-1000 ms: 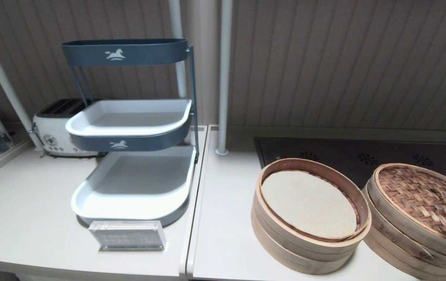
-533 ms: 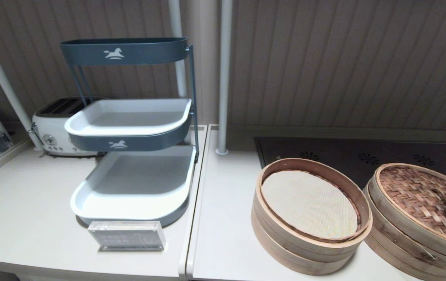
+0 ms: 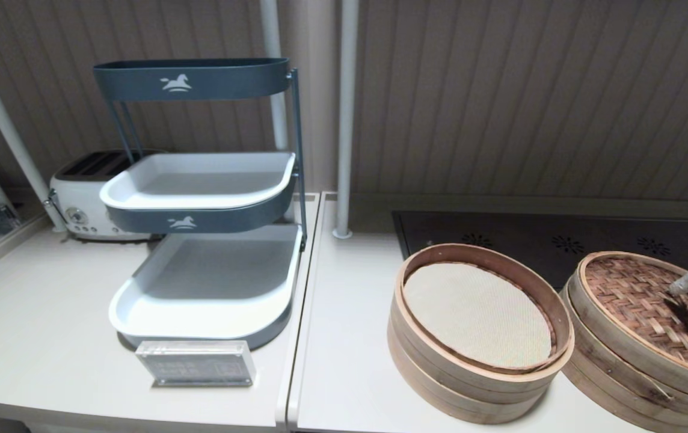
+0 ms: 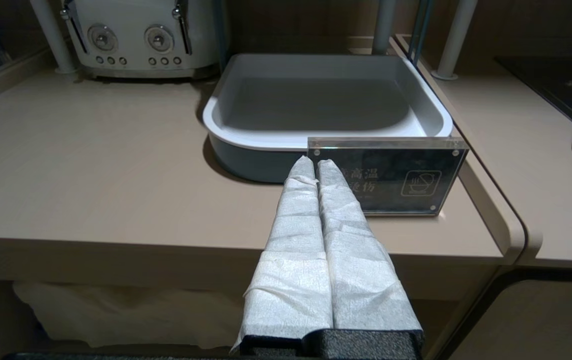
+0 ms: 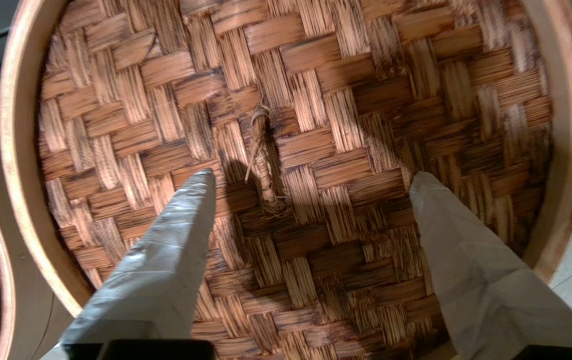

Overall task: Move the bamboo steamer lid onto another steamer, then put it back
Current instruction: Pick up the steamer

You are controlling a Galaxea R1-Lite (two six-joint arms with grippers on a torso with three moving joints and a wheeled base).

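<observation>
The bamboo steamer lid, with its reddish-brown woven top and pale hoop, sits on the shallower steamer at the far right; a thin sliver sticks out of that wall. My right gripper reaches in from the right edge, just above the lid. In the right wrist view this gripper is open, its wrapped fingers spread over the lid's weave, and the knot lies nearer one finger. My left gripper is shut and empty at the counter's front edge.
The taller steamer with a white mesh liner stands open, touching the shallower one to its right. A dark cooktop lies behind both. A three-tier tray rack, a toaster, an acrylic sign and a white pole stand to the left.
My right gripper has come into the head view from the right edge and now hangs over the lid, casting a shadow on the weave. The steamers and lid have not moved.
</observation>
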